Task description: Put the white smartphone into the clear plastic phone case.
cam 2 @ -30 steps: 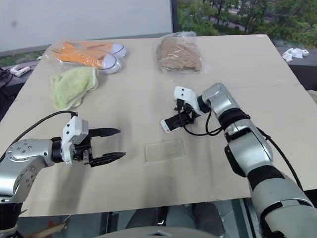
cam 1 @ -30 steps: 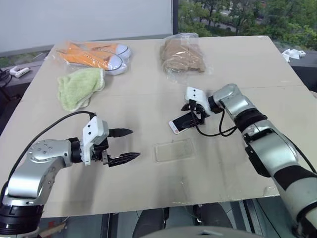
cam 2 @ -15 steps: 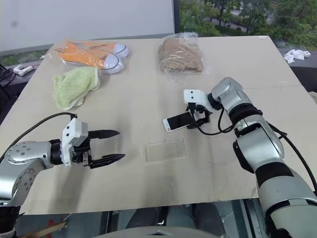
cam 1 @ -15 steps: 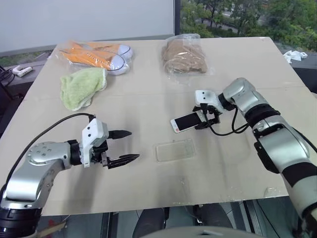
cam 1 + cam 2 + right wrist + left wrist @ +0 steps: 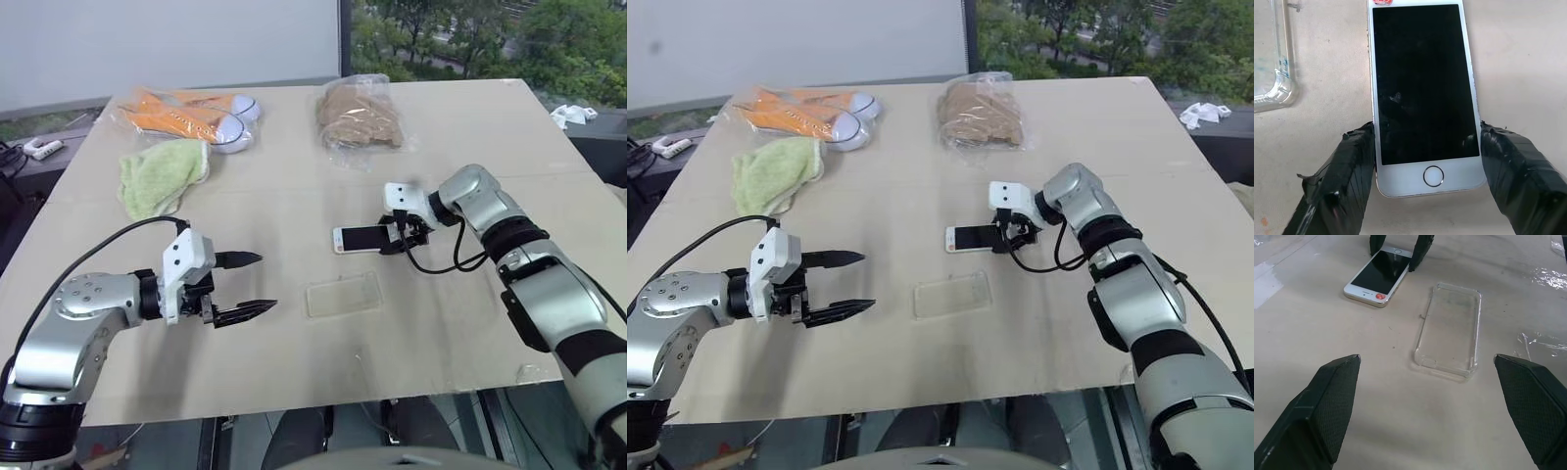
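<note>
The white smartphone (image 5: 361,238) lies screen up on the table, its home button end toward my right gripper (image 5: 396,238). In the right wrist view both black fingers (image 5: 1347,171) press against the long edges of the phone (image 5: 1422,83) near the home button, so the gripper is shut on it. The clear plastic phone case (image 5: 343,294) lies empty on the table just in front of the phone, apart from it. My left gripper (image 5: 263,282) hovers open to the left of the case (image 5: 1452,328), with nothing between its fingers.
At the back left lie a green cloth (image 5: 162,176) and bagged orange shoes (image 5: 191,108). A bagged brown item (image 5: 361,113) sits at the back centre. The table's front edge (image 5: 323,397) runs close below the case.
My right gripper has shifted a little to the right and closed its fingers onto the phone's sides. The phone has turned from slanted to nearly level. The left gripper has stayed put.
</note>
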